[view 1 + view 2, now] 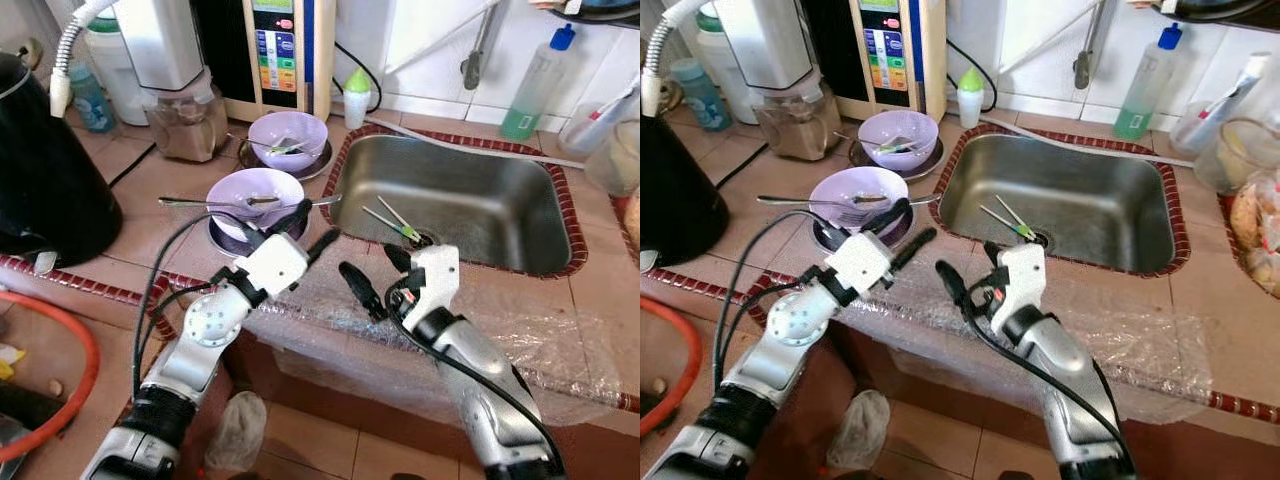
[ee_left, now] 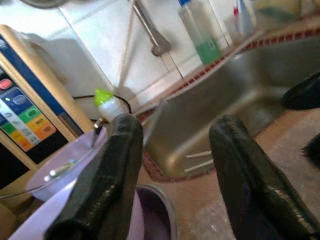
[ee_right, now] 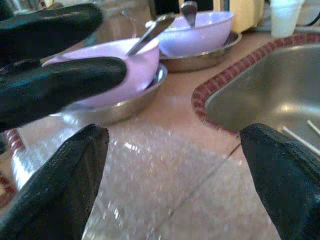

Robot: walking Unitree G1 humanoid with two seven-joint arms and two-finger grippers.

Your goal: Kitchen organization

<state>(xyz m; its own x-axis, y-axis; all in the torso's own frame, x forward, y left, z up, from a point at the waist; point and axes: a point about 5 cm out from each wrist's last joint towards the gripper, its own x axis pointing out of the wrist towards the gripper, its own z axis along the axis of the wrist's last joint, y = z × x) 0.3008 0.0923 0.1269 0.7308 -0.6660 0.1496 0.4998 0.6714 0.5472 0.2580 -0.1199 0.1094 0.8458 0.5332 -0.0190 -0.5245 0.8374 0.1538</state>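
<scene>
A purple bowl (image 1: 255, 192) with a long spoon across it sits on a steel plate near the counter's front. A second purple bowl (image 1: 287, 135) with utensils in it stands on its own plate behind. My left gripper (image 1: 308, 230) hovers open just right of the near bowl, nothing between its fingers (image 2: 107, 185). My right gripper (image 1: 378, 272) is open over the plastic-covered counter edge, in front of the sink (image 1: 520, 215). Two thin sticks with a green end (image 1: 392, 222) lie in the sink. In the right wrist view the near bowl (image 3: 112, 60) lies ahead of the open fingers (image 3: 60, 185).
A black kettle (image 1: 40, 180) stands at the left. A blender jar (image 1: 185, 120), a microwave oven (image 1: 280, 50) and a small green-capped bottle (image 1: 357, 95) line the back. A green soap bottle (image 1: 535, 85) stands behind the sink. Crinkled plastic film (image 1: 490, 335) covers the counter's front edge.
</scene>
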